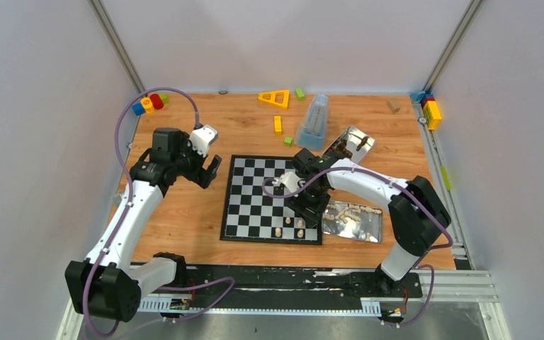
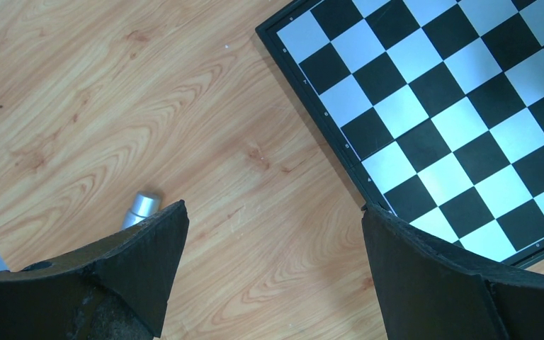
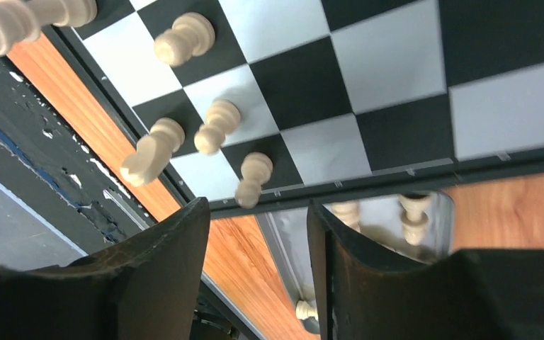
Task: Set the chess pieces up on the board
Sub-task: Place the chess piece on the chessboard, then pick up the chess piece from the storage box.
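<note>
Hovering over the near right corner of the board (image 1: 251, 190), the right gripper (image 3: 258, 219) has its jaws partly apart with nothing between them. A handful of cream chess pieces (image 3: 216, 127) stand upright on the nearest rows, just ahead of its fingertips.

Loose pieces (image 1: 354, 212) sit in the metal tray (image 1: 377, 239) just beside the board's right edge, immediately to the gripper's right. Most look to be lying flat, with their long axes running roughly left to right across the tray.

The left gripper (image 2: 273, 212) is wide open and empty over the tabletop (image 2: 184, 106) off the board's far left corner, well apart from the tray.

So the right arm is clearly the nearer one. My read on the next pick: a short sideways shift into the tray, wrist turned so the jaws close across a piece's stem. The risk is clipping the standing pieces on the way out.
</note>
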Robot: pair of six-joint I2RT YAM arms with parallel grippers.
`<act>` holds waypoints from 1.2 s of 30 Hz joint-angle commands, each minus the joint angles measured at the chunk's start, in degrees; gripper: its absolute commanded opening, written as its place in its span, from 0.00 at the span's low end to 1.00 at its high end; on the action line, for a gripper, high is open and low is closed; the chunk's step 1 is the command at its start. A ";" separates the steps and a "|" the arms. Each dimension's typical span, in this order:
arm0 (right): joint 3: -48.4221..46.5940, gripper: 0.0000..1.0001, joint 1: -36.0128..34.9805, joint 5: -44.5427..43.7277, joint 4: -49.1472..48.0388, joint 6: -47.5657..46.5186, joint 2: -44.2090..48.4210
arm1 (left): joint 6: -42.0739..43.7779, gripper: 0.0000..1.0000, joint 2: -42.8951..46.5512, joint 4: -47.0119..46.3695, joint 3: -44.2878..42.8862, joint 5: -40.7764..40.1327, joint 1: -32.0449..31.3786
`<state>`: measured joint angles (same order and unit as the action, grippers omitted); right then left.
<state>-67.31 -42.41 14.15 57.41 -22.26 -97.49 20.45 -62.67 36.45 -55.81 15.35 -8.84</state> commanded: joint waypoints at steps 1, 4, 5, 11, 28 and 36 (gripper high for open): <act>0.27 0.56 3.91 1.56 -0.29 0.36 9.01 | -0.36 1.00 0.61 -1.16 -0.21 0.92 0.40; 1.44 0.57 9.48 4.95 0.82 -0.54 13.17 | -0.34 1.00 0.75 -1.27 -0.10 0.95 0.39; 2.26 0.57 11.36 5.71 0.94 -0.89 14.34 | -0.33 1.00 0.73 -1.32 -0.05 1.09 0.40; 9.82 0.50 23.64 6.02 -0.42 -4.39 18.41 | -0.34 1.00 0.72 -1.47 -0.11 1.50 0.40; 21.80 0.45 32.83 1.56 -10.10 -9.98 16.49 | -0.22 1.00 -0.52 -1.38 -0.49 2.49 0.40; 22.87 0.41 33.08 1.54 -12.26 -10.50 14.79 | 0.07 1.00 -0.65 -1.41 -0.42 2.63 0.38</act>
<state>-44.86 -9.65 15.86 48.10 -31.31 -81.93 20.47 -63.33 36.38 -55.81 16.51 -8.84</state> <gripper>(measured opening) 0.432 0.998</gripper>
